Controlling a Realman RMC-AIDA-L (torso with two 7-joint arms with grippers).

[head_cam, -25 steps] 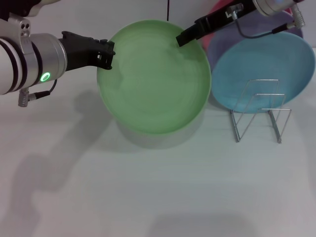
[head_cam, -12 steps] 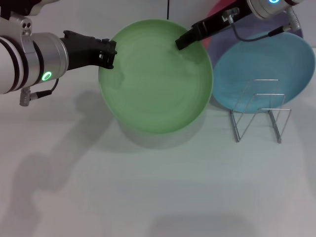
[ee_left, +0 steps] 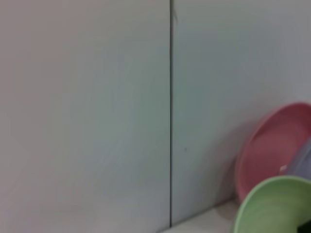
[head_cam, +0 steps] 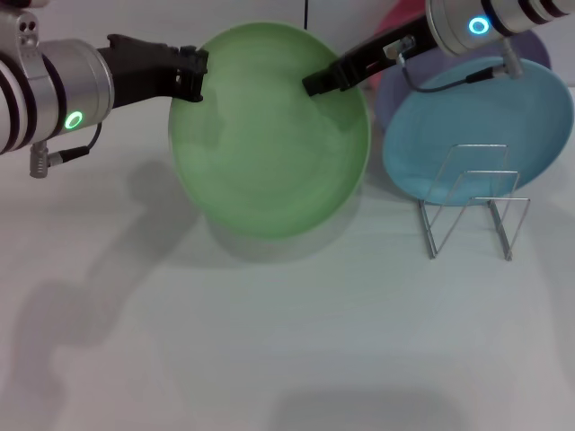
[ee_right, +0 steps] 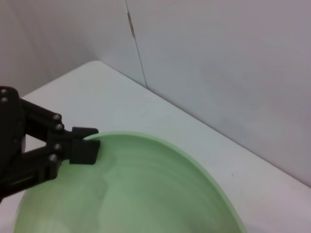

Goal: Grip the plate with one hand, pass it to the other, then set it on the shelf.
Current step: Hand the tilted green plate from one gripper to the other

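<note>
The light green plate is held tilted above the white table, with its shadow below it. My left gripper, the one with the green wrist light, is shut on the plate's left rim. The right wrist view shows its fingers clamped on the rim of the plate. My right gripper, slim and black with a thin cable, reaches over the plate's upper right part. The wire shelf stands on the table to the right, with nothing in it. A part of the plate's rim shows in the left wrist view.
A light blue plate leans behind the shelf. A lavender plate and a pink plate stand behind it by the back wall. The pink plate also shows in the left wrist view.
The green plate has risen and shifted slightly left with my left gripper. My right gripper has moved left, further over the plate.
</note>
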